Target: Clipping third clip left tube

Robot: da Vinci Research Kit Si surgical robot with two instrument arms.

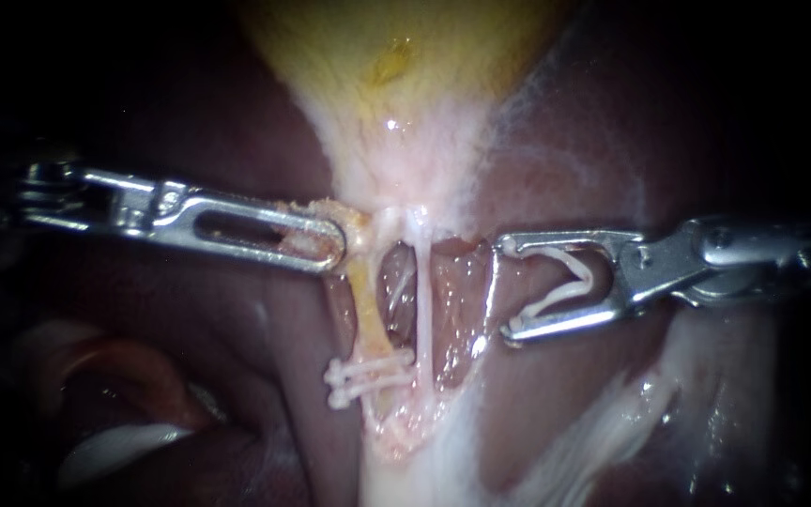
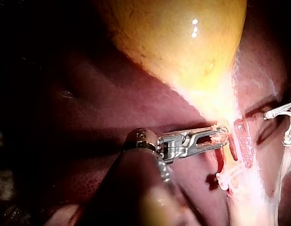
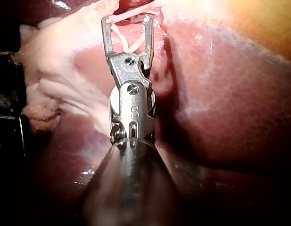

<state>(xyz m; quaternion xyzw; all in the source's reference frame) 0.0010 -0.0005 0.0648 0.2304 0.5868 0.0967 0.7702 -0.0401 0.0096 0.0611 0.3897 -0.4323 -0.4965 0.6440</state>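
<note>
The yellow gallbladder (image 1: 396, 66) narrows to two tubes. The left tube (image 1: 364, 305) is yellowish and carries two white clips (image 1: 368, 376) low down, side by side. The right tube (image 1: 422, 300) is thin and white. My left instrument (image 1: 333, 246) has its jaws shut on the tissue at the gallbladder's neck, just above the left tube. My right instrument (image 1: 509, 288) stands to the right of both tubes, apart from them. Its jaws stand wide and hold an open white clip (image 1: 565, 280). The right wrist view shows that clip (image 3: 131, 37) seated between the jaws (image 3: 127, 21).
Dark red liver (image 1: 190, 394) lies all around the tubes. A thin membrane (image 1: 457, 300) spans between the right tube and my right instrument's jaws. Pale fatty strands (image 1: 603, 432) run below the right instrument.
</note>
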